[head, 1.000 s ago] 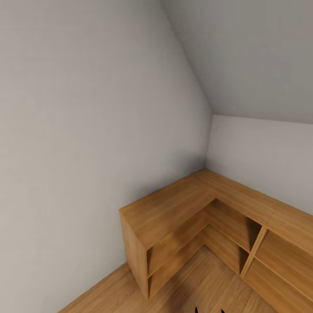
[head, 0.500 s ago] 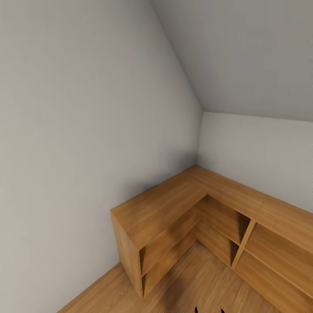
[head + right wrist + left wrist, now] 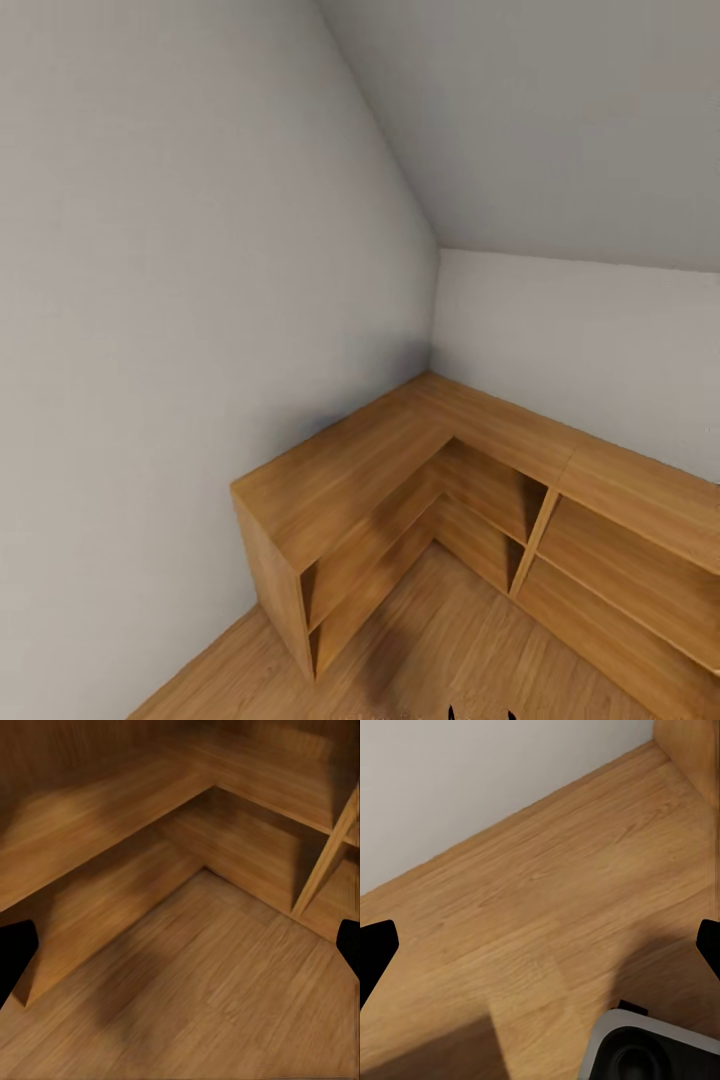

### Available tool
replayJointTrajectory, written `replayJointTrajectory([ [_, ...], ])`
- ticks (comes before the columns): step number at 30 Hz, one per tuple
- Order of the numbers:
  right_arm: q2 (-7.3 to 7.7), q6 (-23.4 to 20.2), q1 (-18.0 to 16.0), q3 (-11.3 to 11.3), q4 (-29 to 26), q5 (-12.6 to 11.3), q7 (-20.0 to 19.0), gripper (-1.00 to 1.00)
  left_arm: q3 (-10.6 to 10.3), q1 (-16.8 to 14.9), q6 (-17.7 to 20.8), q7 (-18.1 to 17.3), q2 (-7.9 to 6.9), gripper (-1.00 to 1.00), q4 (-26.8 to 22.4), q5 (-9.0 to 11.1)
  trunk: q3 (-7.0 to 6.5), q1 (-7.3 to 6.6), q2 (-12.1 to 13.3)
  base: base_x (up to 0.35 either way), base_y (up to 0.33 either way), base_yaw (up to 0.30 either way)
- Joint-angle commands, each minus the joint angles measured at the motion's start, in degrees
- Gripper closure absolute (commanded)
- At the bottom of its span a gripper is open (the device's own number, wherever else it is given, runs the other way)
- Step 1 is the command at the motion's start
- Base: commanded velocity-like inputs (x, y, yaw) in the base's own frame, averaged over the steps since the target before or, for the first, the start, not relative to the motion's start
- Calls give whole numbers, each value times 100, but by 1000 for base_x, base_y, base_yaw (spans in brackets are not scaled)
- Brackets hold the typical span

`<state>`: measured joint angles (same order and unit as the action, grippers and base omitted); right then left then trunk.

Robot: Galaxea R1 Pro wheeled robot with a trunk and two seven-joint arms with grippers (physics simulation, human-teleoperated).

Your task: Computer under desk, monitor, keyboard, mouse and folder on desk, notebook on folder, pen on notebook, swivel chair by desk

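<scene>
The left fingers (image 3: 376, 952) show in the left wrist view as two black tips at opposite edges of the picture, spread wide apart with nothing between them. Beneath them lies the light wood plank floor (image 3: 547, 900), which meets a grey-white wall (image 3: 472, 780) along a slanting line. A corner of wooden cabinet (image 3: 690, 750) stands at one edge, and a rounded grey and black part of the robot (image 3: 649, 1054) sits at another edge.

In the right wrist view the right fingers (image 3: 15, 956) likewise stand wide apart at the picture's two sides, holding nothing. They point into the inner corner of the L-shaped low wooden cabinet (image 3: 247, 817), whose open shelves are bare, with an upright divider (image 3: 322, 862) on one side and plank floor (image 3: 202, 990) in front.

The head view looks into a corner of the bedroom: a sloped grey-white wall (image 3: 150, 300), a ceiling slope, and the L-shaped cabinet (image 3: 350, 470) set against both walls. Two small black tips (image 3: 480, 714) poke up at the bottom edge; whose they are I cannot tell.
</scene>
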<state>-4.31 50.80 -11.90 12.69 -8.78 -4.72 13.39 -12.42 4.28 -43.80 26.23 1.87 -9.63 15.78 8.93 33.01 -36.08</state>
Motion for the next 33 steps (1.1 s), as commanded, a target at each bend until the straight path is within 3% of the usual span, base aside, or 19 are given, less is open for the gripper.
replayJointTrajectory([
  [1,0,18,-5,49,5,-48,16,-100,-50,2,-6,32,-2,-100,-13,39,15,2,-8,0,0,-212],
  [27,9,18,-5,49,8,-29,6,-100,-57,2,-6,33,-2,-100,-13,39,51,2,-8,1,0,-284],
  [33,9,19,-5,49,8,-29,5,-100,-58,2,-4,32,-2,-100,-13,39,51,2,-8,161,0,-300],
])
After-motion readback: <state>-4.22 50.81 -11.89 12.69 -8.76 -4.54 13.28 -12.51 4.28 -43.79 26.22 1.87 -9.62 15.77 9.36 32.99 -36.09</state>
